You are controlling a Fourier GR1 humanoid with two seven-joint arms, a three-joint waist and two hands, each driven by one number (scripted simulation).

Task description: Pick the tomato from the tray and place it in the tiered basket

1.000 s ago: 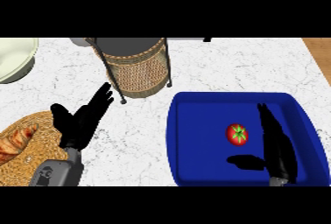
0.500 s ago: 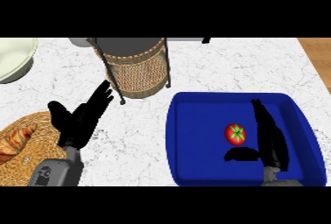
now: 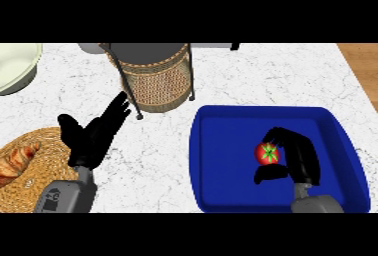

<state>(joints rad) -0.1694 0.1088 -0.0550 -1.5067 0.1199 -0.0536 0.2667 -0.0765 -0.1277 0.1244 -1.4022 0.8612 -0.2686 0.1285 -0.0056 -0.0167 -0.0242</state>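
Your right hand [image 3: 295, 155] was curled over the tomato [image 3: 267, 153], fingers arched above it and the thumb low beside it, but you could not tell whether it had closed on it. The tomato sat in the tray [image 3: 221, 165], near its middle. Round as it was, it could have rolled out sideways had the fingers closed off-centre. It had no long axis; its green stem end faced up. Your left hand [image 3: 92, 137] rested open on the counter, near the basket [image 3: 153, 75].
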